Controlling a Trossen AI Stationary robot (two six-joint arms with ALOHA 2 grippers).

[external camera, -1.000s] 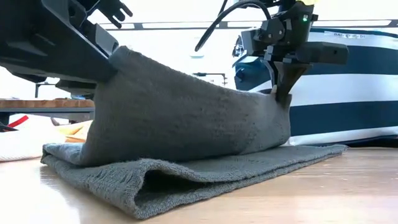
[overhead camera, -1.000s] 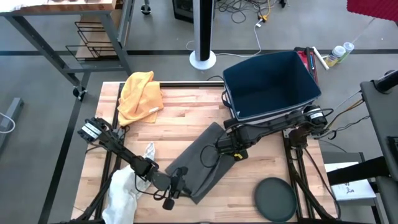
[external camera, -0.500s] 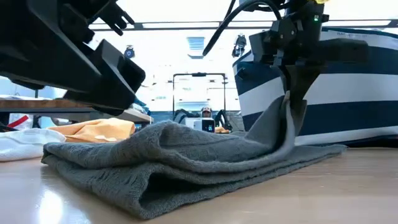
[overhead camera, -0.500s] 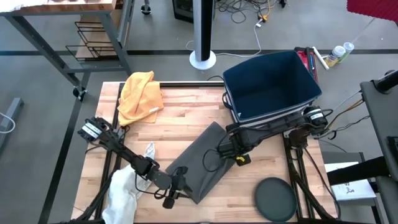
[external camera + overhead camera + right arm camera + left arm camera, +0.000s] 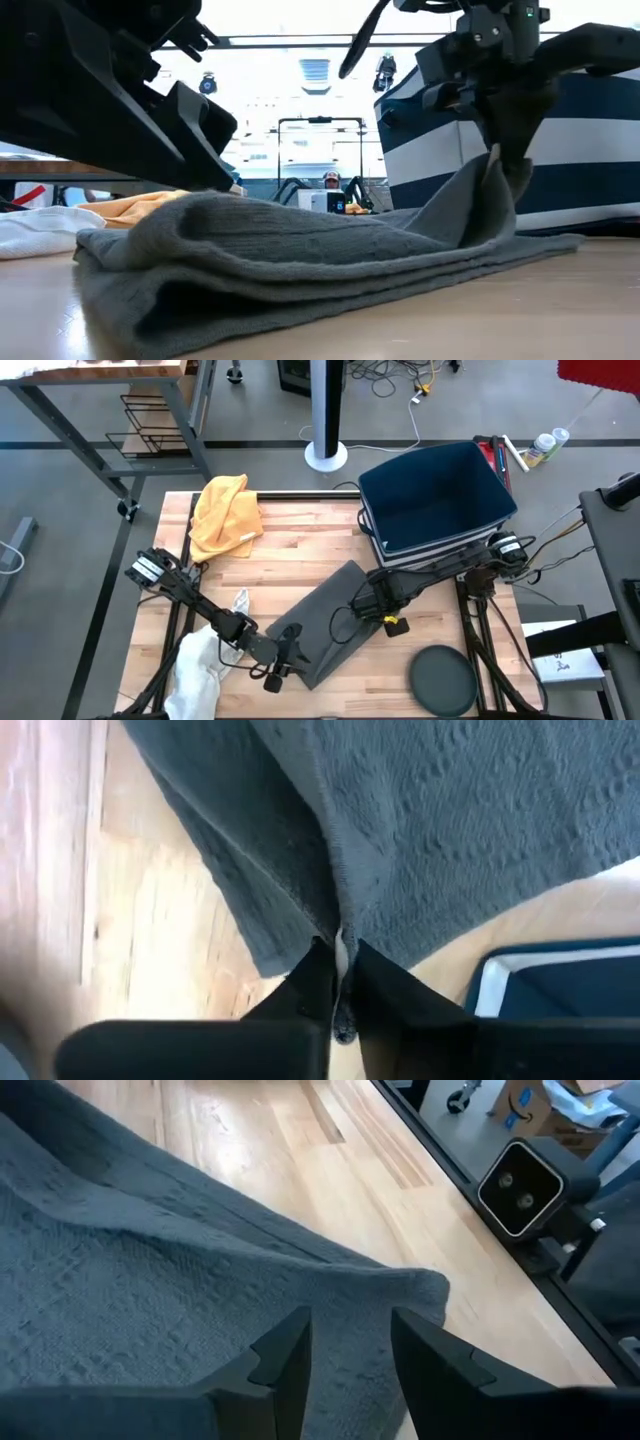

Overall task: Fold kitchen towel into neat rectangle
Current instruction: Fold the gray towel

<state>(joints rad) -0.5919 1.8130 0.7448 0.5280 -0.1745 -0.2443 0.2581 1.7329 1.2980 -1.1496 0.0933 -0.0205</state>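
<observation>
Grey concrete floor around a pale butcher-block wooden table (image 5: 300, 555); the low view alone looks past it into a bright room with a rack and a person far back. The high view alone gives the layout: dark grey waffle-knit kitchen towel (image 5: 330, 622), folded into a slanted strip, at the table's centre toward the front edge; crumpled orange cloth (image 5: 226, 512) at the far left corner; white cloth (image 5: 196, 670) over the front left edge; navy fabric bin with white stripes (image 5: 436, 495) at the far right; dark round disc (image 5: 444, 680) at the front right.

Left arm runs low along the table's front left. Left gripper (image 5: 281, 656) sits at the towel's near end. The left wrist view shows its 2 fingers (image 5: 285, 1365) parted, hanging above the towel's corner with cloth visible in the gap; nothing is clamped.

Right arm reaches in from the right, in front of the bin. Right gripper (image 5: 372, 603) points down at the towel's right edge. The right wrist view shows its fingers (image 5: 312, 982) nearly together, a thin fold of towel edge pinched between them. The low view shows that edge pulled up into a peak under the gripper (image 5: 510, 165), the remaining layers bulging in loose, open folds at the left end.
</observation>
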